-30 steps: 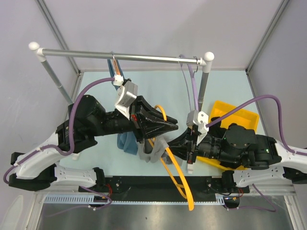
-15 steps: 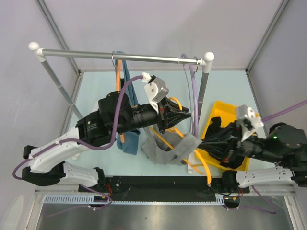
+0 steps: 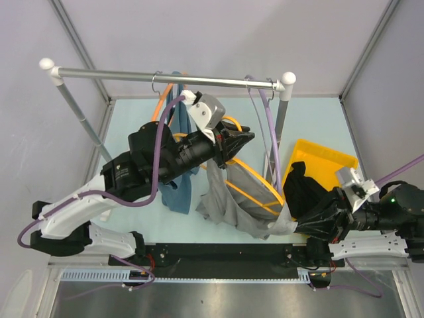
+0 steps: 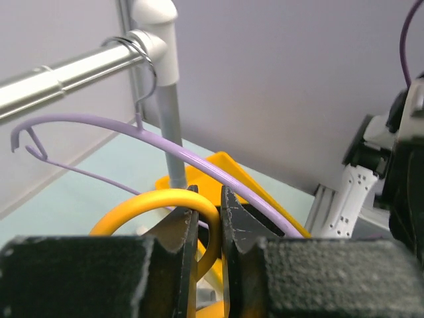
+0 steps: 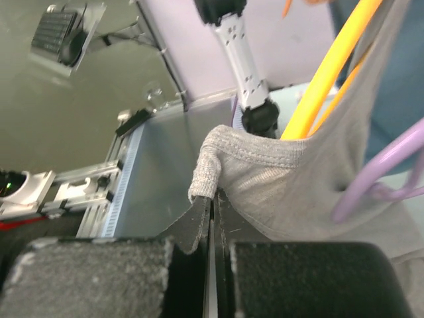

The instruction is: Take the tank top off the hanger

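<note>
- Half the job, by my reading, is behind you: the grey tank top (image 3: 228, 199) is being drawn off, but the orange hanger (image 4: 149, 196) is not yet free of it.
- Your left fingers (image 4: 179, 232) are clamped on the hanger's curved top, holding it up just below the rail (image 3: 199, 79), beside the purple hanger (image 4: 165, 147).
- Your right fingers (image 5: 192, 228) are pinched together on a rolled edge of the tank top, low at the near right of the table (image 3: 311, 119), in front of the yellow bin (image 3: 331, 162).
- The tank top is stretched in the air between the two grips, and the hanger's arms show running along the cloth, so it looks threaded through at least one opening.
- What is left, as I judge it: clear the last strap or hem off the hanger arm.
- Against half a second ago, your right arm has drawn back and down toward the near right corner, pulling the cloth longer and tauter.
- Your left arm has moved the hanger nearer the rail; a second ago it hung low, its end near the table's front edge.
- The blue garment (image 3: 177, 192) hangs from the rail as before.
</note>
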You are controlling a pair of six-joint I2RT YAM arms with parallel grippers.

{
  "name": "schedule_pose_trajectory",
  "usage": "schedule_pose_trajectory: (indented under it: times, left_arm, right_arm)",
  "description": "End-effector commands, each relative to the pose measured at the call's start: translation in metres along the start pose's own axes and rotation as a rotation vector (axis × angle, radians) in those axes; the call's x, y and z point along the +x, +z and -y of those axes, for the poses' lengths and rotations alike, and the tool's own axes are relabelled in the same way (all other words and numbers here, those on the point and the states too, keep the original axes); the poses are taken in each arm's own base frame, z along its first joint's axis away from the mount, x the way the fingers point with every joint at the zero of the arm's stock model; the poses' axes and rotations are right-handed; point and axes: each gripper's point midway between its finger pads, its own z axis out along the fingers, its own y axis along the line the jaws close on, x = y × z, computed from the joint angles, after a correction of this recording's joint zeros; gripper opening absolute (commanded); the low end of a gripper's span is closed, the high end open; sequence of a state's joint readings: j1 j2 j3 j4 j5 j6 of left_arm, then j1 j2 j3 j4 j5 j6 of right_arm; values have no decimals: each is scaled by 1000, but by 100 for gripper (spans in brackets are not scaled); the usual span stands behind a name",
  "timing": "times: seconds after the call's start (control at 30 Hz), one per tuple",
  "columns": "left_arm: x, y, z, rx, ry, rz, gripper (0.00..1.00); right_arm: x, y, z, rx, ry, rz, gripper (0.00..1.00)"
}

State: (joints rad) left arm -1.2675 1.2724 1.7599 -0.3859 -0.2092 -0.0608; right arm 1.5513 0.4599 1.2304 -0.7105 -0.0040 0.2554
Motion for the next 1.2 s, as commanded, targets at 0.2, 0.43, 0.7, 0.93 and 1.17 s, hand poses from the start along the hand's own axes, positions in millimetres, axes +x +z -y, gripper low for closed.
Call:
schedule_pose_trajectory:
  times: [0.2,0.43,0.7,0.93,1.17]
  left_arm:
    - [-65,-36,-20,-75,-52,239,0]
    - [-73,-48,-1,35,-126,268,0]
    - [-70,-49,33,216,-231,253,0]
    - [-65,-56,56,348,-226,205,0]
    - [-44,-67,81,498,-202,118,0]
  right_arm:
    - [36,-5,-17,-133,58,-43,0]
    - [60,8,9,-5,87,-83,0]
    - [68,46,61,300,90,-122,4]
    - [72,38,82,456,122,-158,34]
    - [28,41,40,222,100,-50,74]
